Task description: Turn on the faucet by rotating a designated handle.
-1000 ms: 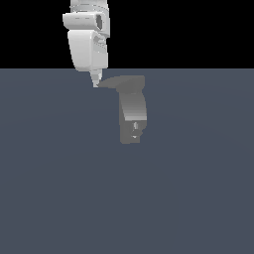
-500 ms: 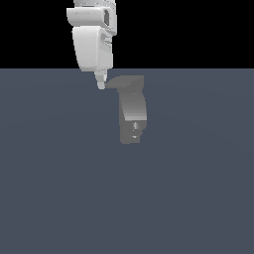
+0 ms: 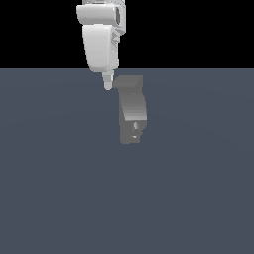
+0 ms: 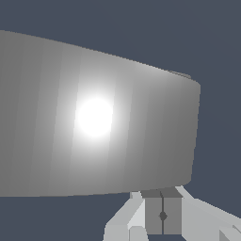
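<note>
In the exterior view the grey faucet stands upright on the dark floor, its body curving down toward the camera. The handle lies flat across its top and reaches toward the exterior view's left. My white gripper hangs straight down, its tip at the handle's left end and touching or nearly touching it. In the wrist view the fingers are pressed together, so the gripper is shut on nothing. A broad, shiny grey faucet surface fills most of that view, just beyond the fingertips.
A flat dark blue-grey floor stretches around the faucet, with black background above its far edge. Only the white arm link shows above the gripper.
My gripper has moved toward the exterior view's right and slightly down. The handle's left end now appears shorter, swung away ahead of the fingertips. The faucet body has not moved.
</note>
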You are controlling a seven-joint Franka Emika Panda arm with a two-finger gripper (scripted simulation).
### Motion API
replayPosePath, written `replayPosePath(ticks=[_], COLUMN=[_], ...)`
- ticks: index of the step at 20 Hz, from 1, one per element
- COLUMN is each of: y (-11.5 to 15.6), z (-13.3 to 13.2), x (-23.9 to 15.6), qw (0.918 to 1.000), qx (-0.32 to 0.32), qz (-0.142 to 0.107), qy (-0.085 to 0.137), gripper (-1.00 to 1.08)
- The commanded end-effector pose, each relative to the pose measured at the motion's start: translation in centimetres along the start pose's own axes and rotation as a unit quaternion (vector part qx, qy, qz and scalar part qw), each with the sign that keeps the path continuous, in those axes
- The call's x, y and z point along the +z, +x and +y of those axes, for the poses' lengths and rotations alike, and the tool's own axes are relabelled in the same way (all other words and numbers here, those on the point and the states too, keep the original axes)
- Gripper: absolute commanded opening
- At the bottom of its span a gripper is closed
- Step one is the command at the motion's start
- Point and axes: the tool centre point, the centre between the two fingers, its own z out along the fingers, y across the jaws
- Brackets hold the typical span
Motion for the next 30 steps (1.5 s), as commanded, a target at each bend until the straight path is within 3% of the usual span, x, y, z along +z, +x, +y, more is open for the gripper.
replayPosePath(ticks=[1,13,14,15,30], y=[2.5,9.9,9.9,7.8,13.5], z=[0.0,0.6,0.6,0.5,-3.5], x=[0.0,0.0,0.0,0.0,0.0], qw=[0.9999,0.9999,0.9999,1.0000,1.0000], qx=[0.010,0.012,0.012,-0.002,0.006], qz=[0.001,0.001,0.001,0.000,0.001], qy=[0.000,0.000,0.000,0.000,0.000], gripper=[-1.00,-1.00,-1.00,-1.00,-1.00])
